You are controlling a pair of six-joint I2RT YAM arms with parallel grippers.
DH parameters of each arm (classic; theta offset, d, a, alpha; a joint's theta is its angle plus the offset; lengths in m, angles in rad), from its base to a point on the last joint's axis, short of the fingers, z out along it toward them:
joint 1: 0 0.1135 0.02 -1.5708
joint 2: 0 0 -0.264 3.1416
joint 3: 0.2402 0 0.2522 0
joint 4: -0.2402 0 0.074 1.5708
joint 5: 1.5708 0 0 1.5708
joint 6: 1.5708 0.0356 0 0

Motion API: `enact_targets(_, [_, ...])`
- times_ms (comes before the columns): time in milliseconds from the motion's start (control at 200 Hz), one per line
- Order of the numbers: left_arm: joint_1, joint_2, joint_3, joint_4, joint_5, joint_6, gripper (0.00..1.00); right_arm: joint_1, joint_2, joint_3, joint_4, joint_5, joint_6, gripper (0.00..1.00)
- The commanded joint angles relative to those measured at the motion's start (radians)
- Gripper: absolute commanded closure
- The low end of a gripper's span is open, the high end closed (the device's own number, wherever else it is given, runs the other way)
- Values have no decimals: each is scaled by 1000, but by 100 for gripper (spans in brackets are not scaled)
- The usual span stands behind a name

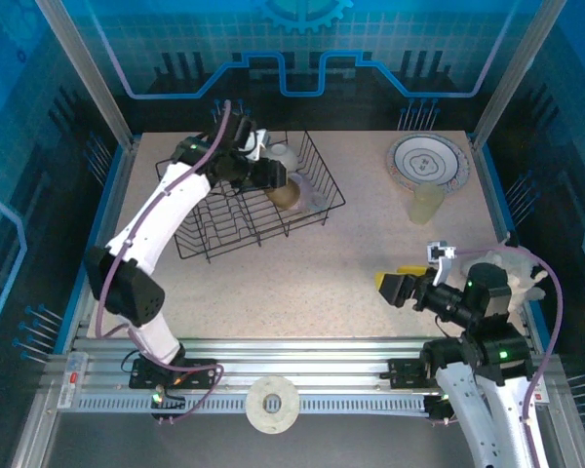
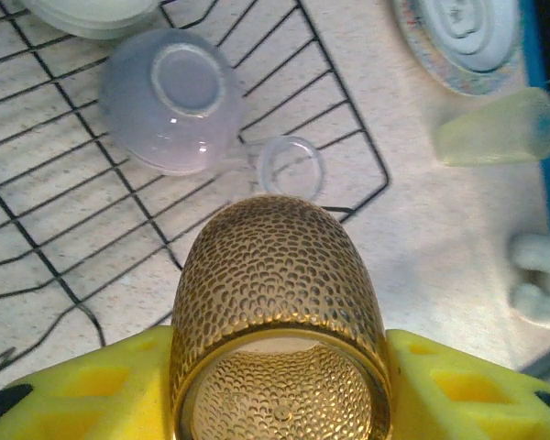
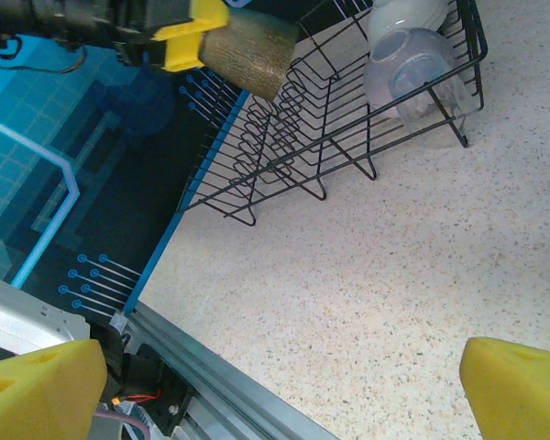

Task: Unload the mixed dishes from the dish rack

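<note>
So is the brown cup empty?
Empty. The left wrist view looks into the mouth of the brown cup, gripped by the left gripper, and shows only its dimpled inner wall.

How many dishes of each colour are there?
Brown: 1, brown cup in left gripper.
Yellowish: 1, yellowish cup on table.
Bluish-white: 1, upturned bowl in dish rack.
Off-white: 1, off-white dish in rack.
Clear: 1, clear piece in rack.
Patterned: 2, stacked patterned plates on table.
Total: 7

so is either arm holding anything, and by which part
The left gripper holds the brown cup, its fingers on opposite sides of the wall near the open rim. The right gripper is open and empty.
</note>
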Motion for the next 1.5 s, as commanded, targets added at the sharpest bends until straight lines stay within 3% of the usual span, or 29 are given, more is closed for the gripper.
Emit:
enact_targets(0, [16,-90,-80,92,186,-62,49,11,44,9,112,-62,11,0])
enact_targets(200, [50,-218,-221,235,387,-144,49,15,144,3,275,-102,56,0])
enact_targets(470, [61,-355,-451,474,566,-293,48,26,347,-10,557,-152,124,0])
enact_targets(680, [64,-417,-614,722,720,-465,48,101,508,15,776,-176,179,0])
enact_targets(1051, [59,-423,-783,1022,791,-668,48,276,669,36,1072,-159,301,0])
enact_targets(1496, [-10,-366,-864,1237,771,-771,48,371,701,24,1219,-126,406,1])
